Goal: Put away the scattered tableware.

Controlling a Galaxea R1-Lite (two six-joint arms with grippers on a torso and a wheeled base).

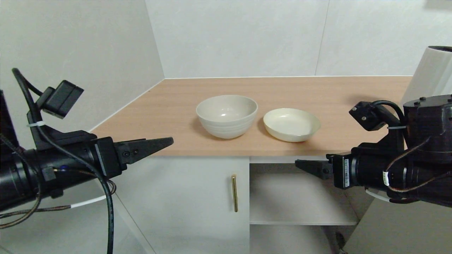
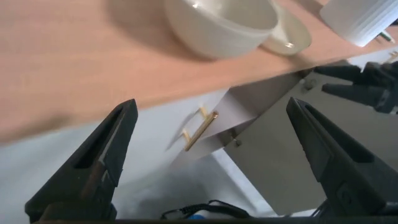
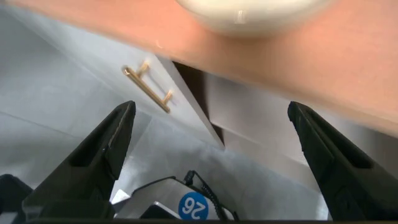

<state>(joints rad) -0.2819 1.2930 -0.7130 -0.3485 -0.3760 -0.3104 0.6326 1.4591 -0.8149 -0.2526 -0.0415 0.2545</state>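
In the head view, a deep bowl (image 1: 226,115) and a shallow dish (image 1: 291,124) sat side by side near the front edge of the worktop (image 1: 339,93), just apart, both upright and empty. Under the worktop a cabinet door (image 1: 183,204) with a brass handle (image 1: 234,192) was shut, and beside it an open compartment (image 1: 300,169) showed a bare shelf (image 1: 300,203). The left tool (image 1: 166,143) hung off the front edge, at about its height, pointing toward the deep bowl and well apart from it. The right tool (image 1: 300,165) sat lower, in front of the open compartment and beneath the shallow dish.

Nothing looked stowed yet, so the step in hand was probably the first reach for a piece. To do it well, the nearer arm would need to rise above the worktop edge before moving in. It should then pinch a rim with one finger inside and one outside, lift the piece clear, and lower it into the compartment without clipping the overhang.

In the left wrist view, the left tool's fingers (image 2: 102,158) stood spread wide with nothing between them. The cabinet front and handle lay beyond the gap, and the deep bowl was above on the worktop.

In the right wrist view, the right tool was likewise fully released and empty. Its fingers (image 3: 102,152) framed the handle and the edge of the compartment, and touched neither.
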